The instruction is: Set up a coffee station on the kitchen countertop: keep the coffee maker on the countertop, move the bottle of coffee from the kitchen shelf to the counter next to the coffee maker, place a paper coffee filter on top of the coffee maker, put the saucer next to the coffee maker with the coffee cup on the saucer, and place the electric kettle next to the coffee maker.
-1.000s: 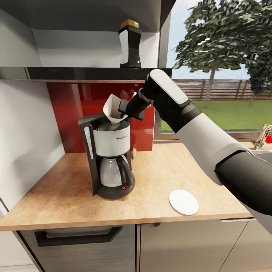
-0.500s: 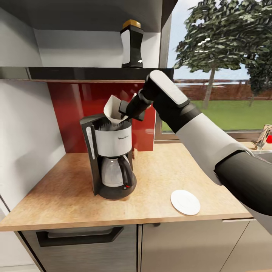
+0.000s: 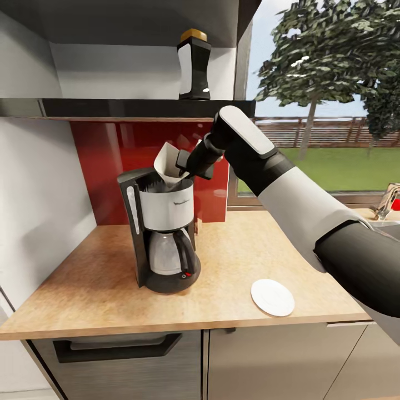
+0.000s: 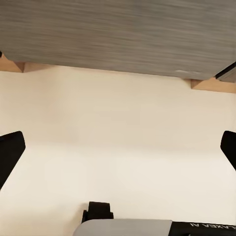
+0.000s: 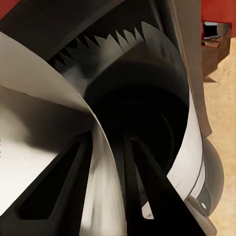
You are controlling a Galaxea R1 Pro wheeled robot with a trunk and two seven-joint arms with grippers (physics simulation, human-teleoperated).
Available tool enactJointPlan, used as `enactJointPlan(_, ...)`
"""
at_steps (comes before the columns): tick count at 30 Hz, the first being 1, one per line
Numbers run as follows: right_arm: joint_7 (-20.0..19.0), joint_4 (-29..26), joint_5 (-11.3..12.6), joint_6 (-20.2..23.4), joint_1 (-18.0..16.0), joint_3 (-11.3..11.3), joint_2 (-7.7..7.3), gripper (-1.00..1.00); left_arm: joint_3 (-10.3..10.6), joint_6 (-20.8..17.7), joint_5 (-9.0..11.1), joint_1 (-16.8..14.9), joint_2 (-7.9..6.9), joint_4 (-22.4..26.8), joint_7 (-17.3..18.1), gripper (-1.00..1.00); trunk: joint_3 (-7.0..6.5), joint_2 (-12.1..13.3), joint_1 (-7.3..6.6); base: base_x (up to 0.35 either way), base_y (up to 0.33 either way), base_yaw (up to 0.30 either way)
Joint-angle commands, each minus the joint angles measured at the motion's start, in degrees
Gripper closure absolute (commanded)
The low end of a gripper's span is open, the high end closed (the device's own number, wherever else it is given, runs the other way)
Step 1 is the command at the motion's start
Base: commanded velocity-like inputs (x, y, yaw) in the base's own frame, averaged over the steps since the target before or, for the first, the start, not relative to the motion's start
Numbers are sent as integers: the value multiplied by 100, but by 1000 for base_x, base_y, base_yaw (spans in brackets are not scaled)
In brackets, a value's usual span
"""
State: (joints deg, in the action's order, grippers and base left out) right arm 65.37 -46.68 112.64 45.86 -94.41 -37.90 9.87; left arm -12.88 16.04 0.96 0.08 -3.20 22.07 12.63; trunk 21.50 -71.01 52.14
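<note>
Currently the paper filter sits tilted over the coffee maker top, clamped in the right gripper. Saucer lies right of it, near the counter edge. Coffee bottle stands on the shelf. Left gripper fingers apart.

Readable text is scarce. The coffee maker has a small dark brand mark on its white upper housing, too tiny to make out. The bottle of coffee on the kitchen shelf has a white label, no legible print. In the left wrist view, white letters on the arm casing sit at the frame edge, cut off, approx. "...AXEA".
</note>
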Motion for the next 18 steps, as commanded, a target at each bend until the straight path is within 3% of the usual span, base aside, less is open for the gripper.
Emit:
enactJointPlan(1, 46, 0, 39, 20, -7, -6, 1, 100, -40, -4, 10, 1, 4, 7, 55, -100, 6, -4, 0, 0, 0, 0)
enactJointPlan(5, 46, 1, 39, 21, -7, -33, 5, 100, -49, -4, 10, 1, 4, 6, 52, -100, 6, -4, 0, 0, 0, 0)
enactJointPlan(9, 46, 5, 39, 20, -7, -492, 3, 100, -95, -4, 10, 1, 4, 7, 54, -100, 6, -4, 0, 0, 51, 0)
enactJointPlan(18, 46, -8, 34, 20, -7, -569, -2, 100, -112, -4, 10, 1, 4, 7, 55, -100, 6, -4, 0, 0, 48, 0)
